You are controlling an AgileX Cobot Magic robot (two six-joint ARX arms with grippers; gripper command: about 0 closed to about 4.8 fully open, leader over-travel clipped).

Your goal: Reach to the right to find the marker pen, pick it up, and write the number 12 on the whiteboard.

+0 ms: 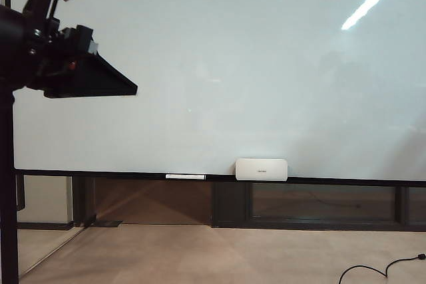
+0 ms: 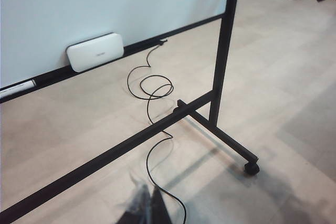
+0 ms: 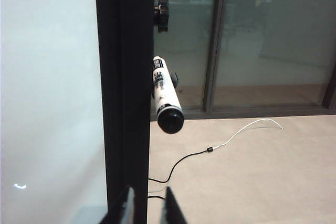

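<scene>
The whiteboard [image 1: 219, 64] fills the exterior view, its face bare; the number 12 is not in view. In the right wrist view the marker pen [image 3: 165, 95], a white tube with a black end, sticks out from the side of the board's dark frame post [image 3: 123, 77]. My right gripper [image 3: 151, 208] is open a little short of the pen, its fingers apart on either side of the post's edge, holding nothing. My left gripper [image 2: 149, 211] is shut and empty, hanging blurred over the floor. The left arm [image 1: 66, 64] is at the exterior view's upper left.
A white rounded box [image 1: 261, 169] and a thin white bar [image 1: 185, 176] rest on the board's bottom rail. A black stand leg with a castor [image 2: 251, 168] and a looping black cable [image 2: 152, 90] lie on the floor. Glass panels [image 3: 262, 40] stand behind the pen.
</scene>
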